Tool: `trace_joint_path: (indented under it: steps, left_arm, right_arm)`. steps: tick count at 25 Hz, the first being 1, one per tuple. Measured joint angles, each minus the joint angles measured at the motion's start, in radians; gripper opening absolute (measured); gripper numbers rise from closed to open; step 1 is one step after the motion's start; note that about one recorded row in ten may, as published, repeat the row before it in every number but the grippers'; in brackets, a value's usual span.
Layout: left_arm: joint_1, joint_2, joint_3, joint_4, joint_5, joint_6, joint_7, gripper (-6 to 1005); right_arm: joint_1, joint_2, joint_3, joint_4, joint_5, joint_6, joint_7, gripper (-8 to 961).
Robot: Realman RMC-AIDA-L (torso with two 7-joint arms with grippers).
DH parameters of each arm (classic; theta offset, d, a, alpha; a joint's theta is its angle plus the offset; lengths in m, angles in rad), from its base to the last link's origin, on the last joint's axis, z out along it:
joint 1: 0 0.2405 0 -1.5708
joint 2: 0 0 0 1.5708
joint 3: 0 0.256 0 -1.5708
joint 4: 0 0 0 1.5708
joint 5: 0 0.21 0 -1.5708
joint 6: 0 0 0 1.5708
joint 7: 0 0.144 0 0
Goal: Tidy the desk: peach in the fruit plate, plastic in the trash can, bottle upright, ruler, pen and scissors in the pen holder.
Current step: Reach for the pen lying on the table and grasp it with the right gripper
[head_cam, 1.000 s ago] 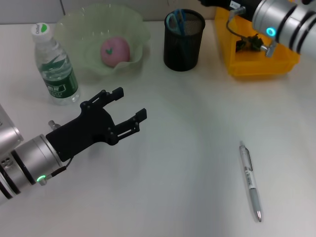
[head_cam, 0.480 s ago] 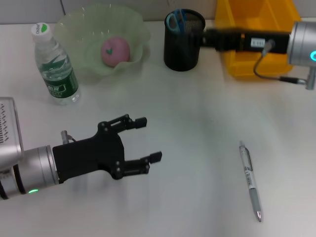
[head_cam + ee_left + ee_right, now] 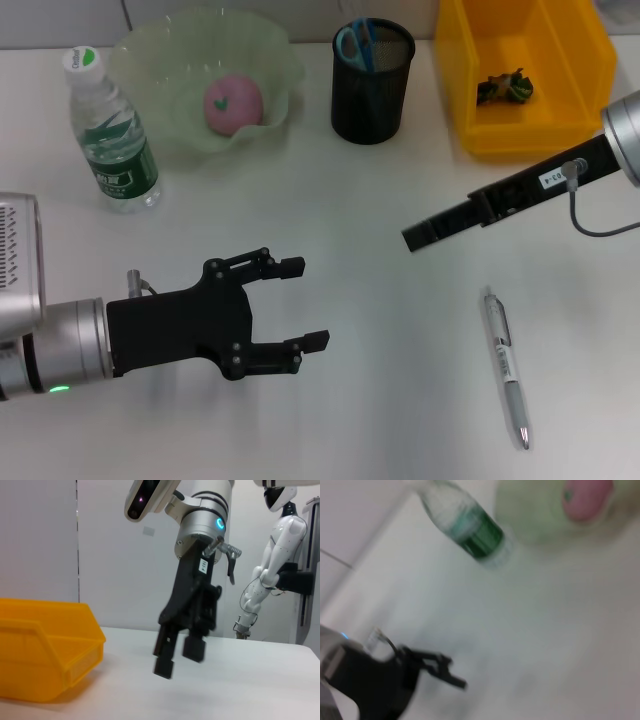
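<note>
Right pincer [image 3: 412, 240] empty above desk [image 3: 380, 300], near pen [image 3: 506, 366].

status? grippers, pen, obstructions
Left gripper open, empty, low over desk. Right gripper empty, above pen. Pen flat on desk, only right gripper near it.

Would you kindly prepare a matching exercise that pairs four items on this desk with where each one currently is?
Things:
1. peach
2. scissors
3. pen
4. crumpled plastic

Places:
A. lying flat on the bare desk
B. inside the trash can
C. in the fruit plate
D. standing in the pen holder

Pairs: 1-C, 2-D, 3-A, 4-B
</note>
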Motion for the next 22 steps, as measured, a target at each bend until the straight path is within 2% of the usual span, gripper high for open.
trace_joint_path:
  steps: [4,5,10,14,22]
  left_arm:
    - [-0.006,0.0,0.0,0.001,0.001,-0.004,0.0,832]
    - [-0.006,0.0,0.0,0.001,0.001,-0.006,0.0,832]
    - [-0.012,0.0,0.0,0.001,0.001,-0.021,-0.002,832]
    - [-0.016,-0.004,0.0,0.002,0.001,-0.034,-0.003,832]
    - [-0.025,-0.006,0.0,0.002,0.001,-0.038,-0.003,831]
  right_arm:
    - [0.063,0.003,-0.008,-0.026,-0.172,-0.071,0.101,718]
    - [0.063,0.003,-0.008,-0.026,-0.172,-0.071,0.101,718]
    - [0.124,0.018,-0.036,-0.039,-0.325,-0.12,0.184,716]
    - [0.175,0.038,-0.129,-0.043,-0.412,-0.129,0.262,715]
    - [0.212,0.064,-0.274,-0.03,-0.496,-0.119,0.336,713]
